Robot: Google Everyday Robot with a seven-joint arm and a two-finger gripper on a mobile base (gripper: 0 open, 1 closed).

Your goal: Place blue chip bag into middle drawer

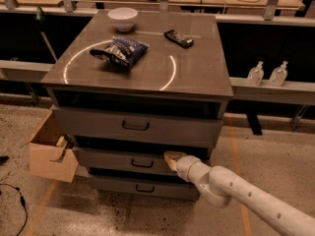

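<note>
The blue chip bag [119,51], dark-blue crumpled foil with white lettering, lies on the grey cabinet top [197,73], left of centre inside a bright ring of light. The middle drawer [118,162] is the second grey front below, with a small dark handle and a dark gap above it. My gripper [171,159] is at the end of the white arm coming in from the lower right. Its tan tip rests against the upper edge of the middle drawer's front, right of the handle. It is far below the bag and holds nothing that I can see.
A white bowl [122,18] stands at the back left of the top, and a flat black packet [178,38] lies at the back right. A tan cardboard box [49,149] stands at the cabinet's left side. Two clear bottles [267,74] sit on a ledge to the right.
</note>
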